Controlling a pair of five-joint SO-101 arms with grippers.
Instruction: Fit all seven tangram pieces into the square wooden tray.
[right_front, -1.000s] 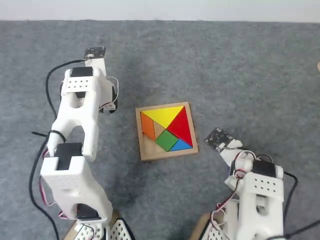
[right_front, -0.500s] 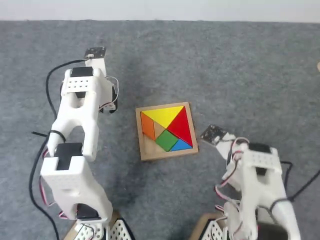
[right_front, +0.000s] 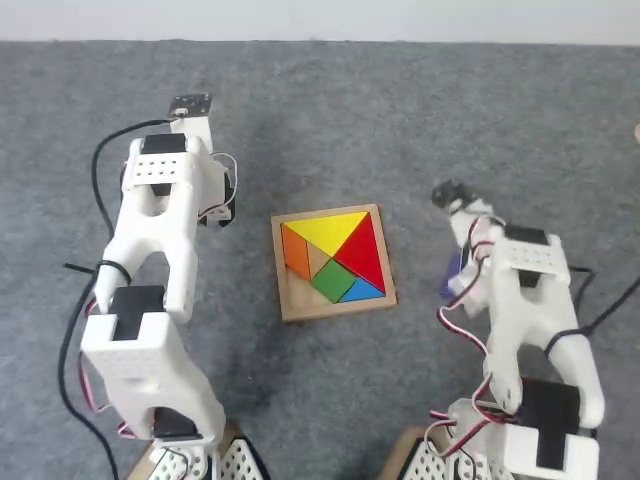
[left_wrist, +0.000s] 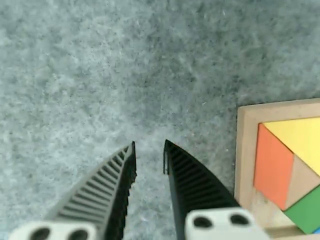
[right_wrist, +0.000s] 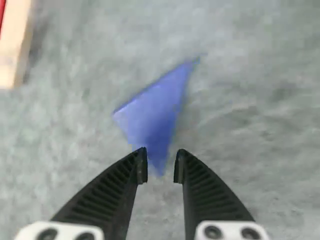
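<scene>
The square wooden tray lies mid-table and holds yellow, red, orange, green and small blue pieces. Bare wood shows at its centre and front left. A loose blue triangle lies flat on the carpet right of the tray, its edge peeking out beside the right arm. My right gripper is open just above it, fingers either side of one corner. Left of the tray, my left gripper hangs mostly closed over bare carpet.
Grey carpet covers the table. The left arm stretches along the left side, with a black cable looping beside it. The tray's corner lies off to one side of the right gripper. Open carpet lies behind the tray.
The right arm has swung from near the tray's front right corner toward the back and right, ending over the blue triangle. The left arm and the tray have not moved.
</scene>
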